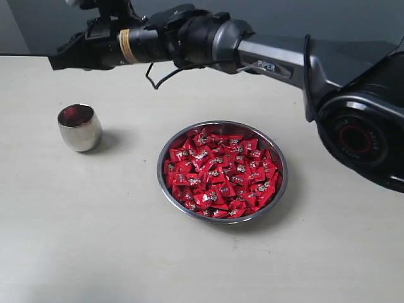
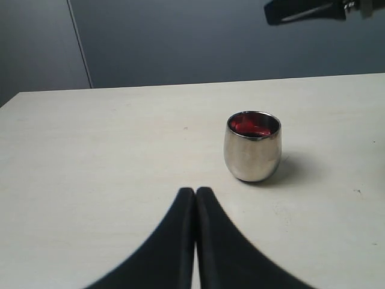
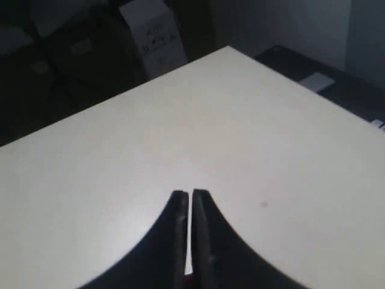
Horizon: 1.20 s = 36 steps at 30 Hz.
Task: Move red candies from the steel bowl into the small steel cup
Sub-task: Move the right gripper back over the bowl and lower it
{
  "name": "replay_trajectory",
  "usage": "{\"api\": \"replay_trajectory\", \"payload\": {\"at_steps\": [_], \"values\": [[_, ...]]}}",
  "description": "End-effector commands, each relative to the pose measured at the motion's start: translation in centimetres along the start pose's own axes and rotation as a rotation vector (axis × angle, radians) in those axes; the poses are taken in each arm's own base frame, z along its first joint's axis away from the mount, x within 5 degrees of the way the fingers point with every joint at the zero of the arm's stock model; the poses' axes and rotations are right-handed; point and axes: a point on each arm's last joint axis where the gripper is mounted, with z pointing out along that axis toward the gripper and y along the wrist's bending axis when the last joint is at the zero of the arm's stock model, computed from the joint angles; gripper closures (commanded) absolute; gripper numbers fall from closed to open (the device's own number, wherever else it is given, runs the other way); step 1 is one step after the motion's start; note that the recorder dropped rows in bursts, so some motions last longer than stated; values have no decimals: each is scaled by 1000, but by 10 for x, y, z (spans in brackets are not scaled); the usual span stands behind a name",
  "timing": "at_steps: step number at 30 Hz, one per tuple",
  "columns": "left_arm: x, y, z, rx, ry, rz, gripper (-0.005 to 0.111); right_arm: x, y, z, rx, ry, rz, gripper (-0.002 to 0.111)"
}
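Some red candies in cup

Bowl: polished steel with a mirror-bright rim. The inner wall picks up red reflections.
Cup: polished steel, smooth, with a slightly hazy mirror finish.
Candies: glossy, crinkled wrappers that catch the light. Foil or plastic film, can't tell which.
Table: matt off-white, smooth, with a few tiny specks. Material unclear.
Left gripper: smooth matt black fingers, either plastic or rubber.
Right gripper: same matt black finish.
Right arm: satin grey shell, with semi-gloss black housings that look like plastic.
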Motion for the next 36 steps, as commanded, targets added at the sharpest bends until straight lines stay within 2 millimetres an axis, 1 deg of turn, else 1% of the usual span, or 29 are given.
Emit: {"api": "replay_trajectory", "payload": {"at_steps": [1, 5, 8, 9, 13, 16, 21, 22, 23, 26, 29, 33, 36], "values": [[1, 0, 0, 0, -2, -5, 106, -24, -10, -19, 27, -51, -14, 108], [1, 0, 0, 0, -2, -5, 106, -29, -19, -31, 45, -56, -6, 109], [1, 0, 0, 0, -2, -5, 106, -27, -28, -44, 126, -50, -6, 109], [1, 0, 0, 0, -2, -5, 106, -24, -28, -48, 143, -36, -16, 109], [1, 0, 0, 0, -2, -5, 106, -12, -38, -75, 260, 10, -36, 109], [1, 0, 0, 0, -2, -5, 106, -2, -47, -100, 327, 44, -18, 109], [1, 0, 0, 0, -2, -5, 106, 16, -67, -154, 412, 98, 40, 109], [1, 0, 0, 0, -2, -5, 106, 16, -68, -165, 428, 98, 45, 109], [1, 0, 0, 0, -2, -5, 106, 22, -72, -178, 453, 111, 53, 109], [1, 0, 0, 0, -2, -5, 106, 28, -77, -213, 523, 117, 77, 109], [1, 0, 0, 0, -2, -5, 106, 40, -80, -243, 580, 133, 111, 109], [1, 0, 0, 0, -2, -5, 106, 63, -79, -269, 635, 177, 148, 109], [1, 0, 0, 0, -2, -5, 106, 78, -75, -276, 636, 209, 168, 109]]}}
